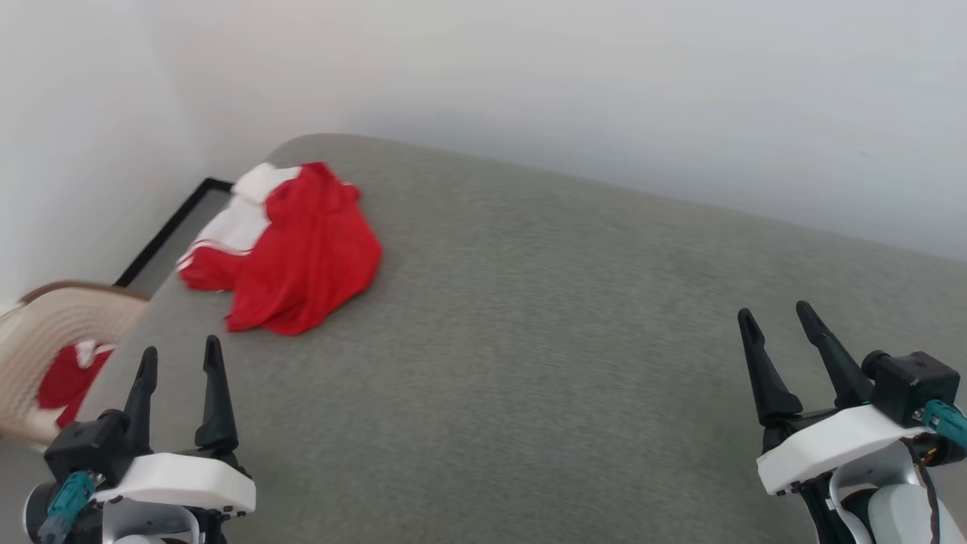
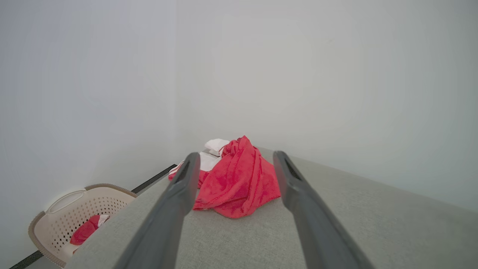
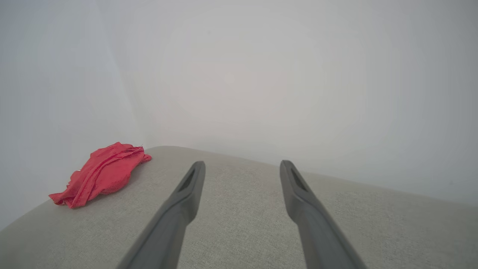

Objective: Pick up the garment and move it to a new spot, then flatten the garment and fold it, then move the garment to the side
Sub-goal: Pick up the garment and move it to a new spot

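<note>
You have a beige perforated basket (image 1: 34, 351) off to the left of your left hand (image 1: 181, 347), with a red-and-white cloth (image 1: 64, 381) inside. Both hands are spread wide, holding and touching nothing. The garment (image 1: 302, 249) lies crumpled on the counter (image 1: 566, 340), ahead of the left hand and far left of the right hand (image 1: 774, 310).

The garment (image 1: 302, 249) is showing thin, matt red cloth. The desk (image 1: 566, 363) is wearing grey, finely woven, matt fabric. The laundry basket (image 2: 80, 211) is looking like smooth, perforated beige plastic.
</note>
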`<state>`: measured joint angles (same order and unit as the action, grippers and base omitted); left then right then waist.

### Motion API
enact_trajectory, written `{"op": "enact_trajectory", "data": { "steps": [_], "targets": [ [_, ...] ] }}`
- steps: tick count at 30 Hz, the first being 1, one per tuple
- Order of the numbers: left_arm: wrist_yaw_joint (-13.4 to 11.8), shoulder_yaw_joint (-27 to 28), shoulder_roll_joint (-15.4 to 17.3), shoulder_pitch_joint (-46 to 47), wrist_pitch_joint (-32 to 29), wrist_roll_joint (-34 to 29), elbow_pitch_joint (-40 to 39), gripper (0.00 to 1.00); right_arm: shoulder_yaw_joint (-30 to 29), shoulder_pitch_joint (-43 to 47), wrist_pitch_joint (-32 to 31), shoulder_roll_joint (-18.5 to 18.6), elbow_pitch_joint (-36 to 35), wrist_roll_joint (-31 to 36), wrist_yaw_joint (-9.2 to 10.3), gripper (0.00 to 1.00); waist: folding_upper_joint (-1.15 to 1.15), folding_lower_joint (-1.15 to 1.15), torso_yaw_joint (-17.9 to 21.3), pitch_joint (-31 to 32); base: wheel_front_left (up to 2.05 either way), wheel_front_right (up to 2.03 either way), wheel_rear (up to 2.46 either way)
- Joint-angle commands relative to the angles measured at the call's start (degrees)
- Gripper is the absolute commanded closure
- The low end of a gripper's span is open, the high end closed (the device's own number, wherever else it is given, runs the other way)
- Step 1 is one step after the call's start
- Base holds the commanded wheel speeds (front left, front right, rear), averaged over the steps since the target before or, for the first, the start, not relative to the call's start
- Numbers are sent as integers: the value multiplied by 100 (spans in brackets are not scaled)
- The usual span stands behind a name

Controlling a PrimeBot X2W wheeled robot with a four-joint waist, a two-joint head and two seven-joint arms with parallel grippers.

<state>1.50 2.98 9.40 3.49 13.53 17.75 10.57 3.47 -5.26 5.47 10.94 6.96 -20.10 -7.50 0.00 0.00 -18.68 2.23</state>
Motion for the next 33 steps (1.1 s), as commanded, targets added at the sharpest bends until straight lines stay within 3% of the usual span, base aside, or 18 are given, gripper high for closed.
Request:
{"op": "enact_trajectory", "data": {
  "steps": [1,10,16,25,33],
  "targets": [
    [-45,20,31,-62,-36,21,-45,0,20,-4,-27,-9,-40,-18,2,0,0,0,-342,35,0,0,0],
    [-118,16,16,-172,-75,96,-159,0,83,-23,-24,-68,-47,-15,2,0,0,0,-933,-24,0,0,0],
    [-190,62,-25,-153,-39,185,-254,0,118,-167,-64,-58,-71,5,2,0,0,0,-1034,-197,0,0,0],
    [5,-125,-29,504,-58,247,54,0,-71,-237,-37,22,-100,-51,2,0,0,0,-1067,-469,0,0,0],
    [178,-128,140,1606,18,320,895,0,-159,-512,-265,165,-463,140,2,0,0,0,-648,-1108,0,0,0]
  ]
}}
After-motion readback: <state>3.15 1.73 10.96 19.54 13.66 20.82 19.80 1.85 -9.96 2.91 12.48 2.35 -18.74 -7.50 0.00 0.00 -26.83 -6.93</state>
